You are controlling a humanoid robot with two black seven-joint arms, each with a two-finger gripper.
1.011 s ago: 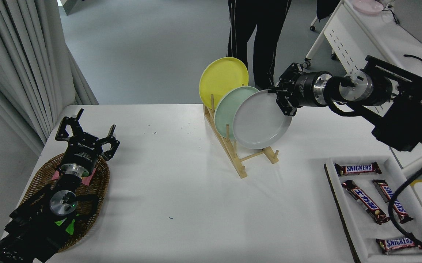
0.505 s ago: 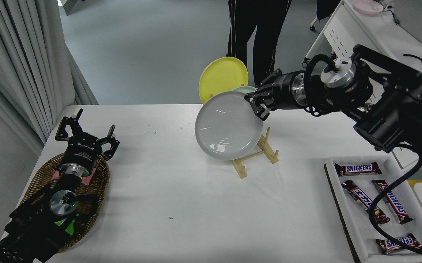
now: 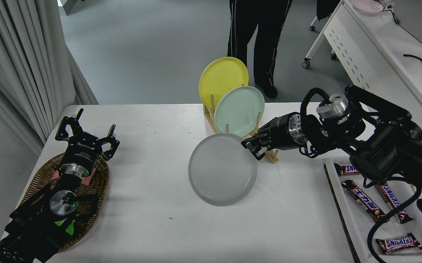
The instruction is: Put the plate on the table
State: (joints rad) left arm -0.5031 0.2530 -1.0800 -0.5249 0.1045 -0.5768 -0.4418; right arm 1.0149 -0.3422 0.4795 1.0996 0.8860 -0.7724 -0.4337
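The pale grey-white plate [image 3: 222,168] hangs tilted low over the middle of the white table [image 3: 167,233], in front of the wooden rack. My right gripper [image 3: 251,147] is shut on the plate's upper right rim; the arm comes in from the right. Whether the plate's lower edge touches the table I cannot tell. My left gripper [image 3: 86,132] is open and parked at the lower left above a wicker basket.
A wooden rack [image 3: 269,155] at the table's far middle holds a yellow plate [image 3: 223,78] and a mint green plate [image 3: 239,110]. A white tray [image 3: 346,223] with several chocolate bars lies at the right. A wicker basket [image 3: 99,186] sits at the left. A person [image 3: 256,33] stands beyond the table.
My right gripper lifted the grey-white plate out of the rack, carried it left and then down toward the table's middle, turning it flatter. The mint green plate now shows fully. The left arm stayed still.
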